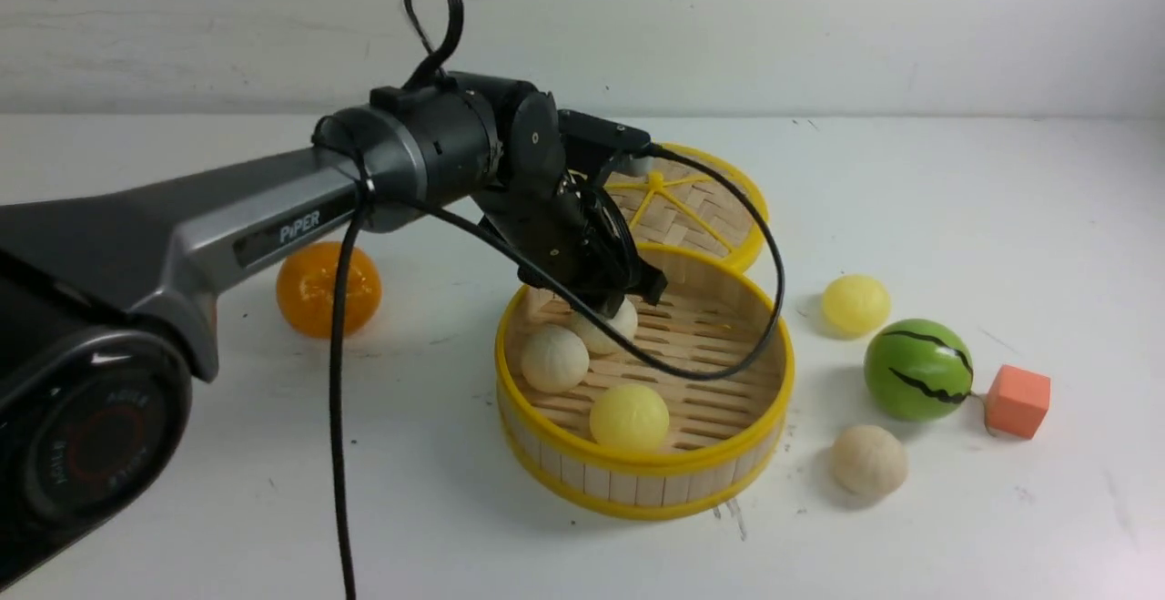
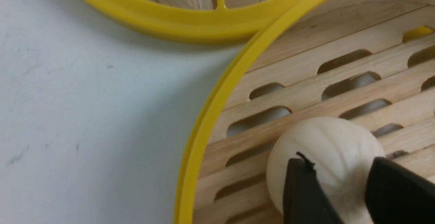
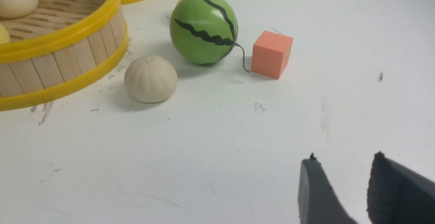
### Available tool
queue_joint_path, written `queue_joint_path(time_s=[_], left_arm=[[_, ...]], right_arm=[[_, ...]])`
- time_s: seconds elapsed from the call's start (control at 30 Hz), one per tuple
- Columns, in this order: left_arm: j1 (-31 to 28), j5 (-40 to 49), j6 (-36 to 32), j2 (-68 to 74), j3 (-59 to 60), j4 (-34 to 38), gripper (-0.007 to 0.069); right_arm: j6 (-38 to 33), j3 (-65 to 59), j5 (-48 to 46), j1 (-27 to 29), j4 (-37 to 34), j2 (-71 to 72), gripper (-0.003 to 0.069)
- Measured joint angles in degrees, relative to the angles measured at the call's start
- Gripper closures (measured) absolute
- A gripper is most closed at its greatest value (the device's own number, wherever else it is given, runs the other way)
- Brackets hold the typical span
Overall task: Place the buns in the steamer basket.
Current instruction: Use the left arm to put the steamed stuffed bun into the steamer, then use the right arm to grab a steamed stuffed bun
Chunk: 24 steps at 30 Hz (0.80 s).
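- Left gripper [image 1: 628, 295] is seen low inside the wide round bamboo steamer basket [image 1: 628, 488] with its slatted floor and yellow rims, toward the far-left wall.
- Its black fingers [image 2: 300, 190] are set on either side of a cream-white pleated bun [image 2: 323, 142], which is seated on the slats. Whether the bun is pinched or let go cannot be told.
- A second cream-white bun [image 1: 553, 357] is noted just beside the first, on its near-left side. A smooth pale yellow bun [image 1: 629, 416] is lodged by the near wall. Three buns are counted in the basket.
- Two buns are left on the white table [image 1: 1001, 218], right of the basket: a far yellow bun [image 1: 855, 304] and a near cream bun [image 1: 868, 461].
- A green striped watermelon ball [image 1: 917, 369] is placed between those two, slightly rightward, with a small orange-red cube [image 1: 1018, 401] just beside it.
- A flat woven yellow-rimmed lid [image 1: 701, 208] is laid close behind the basket.
- A glossy orange tangerine [image 1: 328, 289] is seen left of the basket, partly hidden by the left arm.
- Right gripper [image 3: 344, 156] is seen in its wrist view only: jaws partway apart, nothing between them, over bare table, well apart from the near cream bun.
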<state>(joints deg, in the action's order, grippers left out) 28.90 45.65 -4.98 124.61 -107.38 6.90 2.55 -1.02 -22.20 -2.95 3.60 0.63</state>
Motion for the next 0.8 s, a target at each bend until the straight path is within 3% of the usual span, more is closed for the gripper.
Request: queue_joint_path(time_s=[0.1, 0.2, 0.37, 0.47, 0.67, 0.7, 0.8], left_arm=[[0.0, 7.4, 2.3, -2.7, -3.1, -0.2, 0.0228], [0.0, 12.4, 4.1, -8.1, -4.4, 0.1, 0.0258], [0.0, 11.6, 2.2, -24.9, 2.7, 3.1, 0.0575], [0.0, 8.2, 1.0, -33.7, 10.6, 4.8, 0.0638], [0.0, -14.7, 0.4, -60.9, 45.1, 11.2, 0.0638], [0.0, -15.6, 0.3, -61.7, 46.2, 11.5, 0.0638], [0.0, -29.9, -0.7, -76.4, 64.5, 15.1, 0.0638]], right_arm=[[0.0, 0.0, 0.0, 0.0, 0.0, 0.0, 0.0419], [0.0, 0.0, 0.0, 0.0, 0.0, 0.0, 0.0419], [0.0, 0.0, 0.0, 0.0, 0.0, 0.0, 0.0419], [0.0, 0.0, 0.0, 0.0, 0.0, 0.0, 0.0419], [0.0, 0.0, 0.0, 0.0, 0.0, 0.0, 0.0419], [0.0, 0.0, 0.0, 0.0, 0.0, 0.0, 0.0419], [0.0, 0.0, 0.0, 0.0, 0.0, 0.0, 0.0419]])
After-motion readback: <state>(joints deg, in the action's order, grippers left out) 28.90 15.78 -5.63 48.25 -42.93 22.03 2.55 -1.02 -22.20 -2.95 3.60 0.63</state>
